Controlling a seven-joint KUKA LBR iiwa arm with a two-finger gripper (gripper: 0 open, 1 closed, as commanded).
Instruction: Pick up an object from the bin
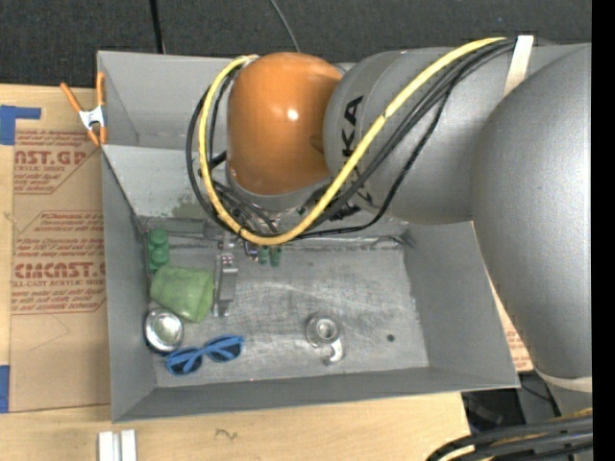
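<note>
Gripper (227, 281) is hanging low in the bin (123, 305), with its tip sitting just to the right of a green lump (183, 292). The two are lying so close that they may be touching, though this cannot be told for sure. Whether the gripper is released or clenched cannot be told either, as the orange cover (274, 123) and the yellow and black cables (252, 230) up and to the right of the lump are hiding most of it.

The lump is looking pale green and a little see-through, soft and rumpled, with a rounded lower edge and no crisp outline. It is resting on the floor, with the bin's sloping left wall coming down just to the left of it. No label is showing on it.

A small darker green bottle-shaped piece (157, 249) is standing just above the lump. A shiny silver disc (163, 329) is lying just below its left corner, and blue sunglasses (204, 353) are lying below the lump, near the disc. A silver ring with a hook (325, 335) is lying well to the right of the lump.

Far up and to the right of the lump, the grey arm (538, 209) is carrying black letters (351, 128), of which "KA" is reading clearly.
</note>
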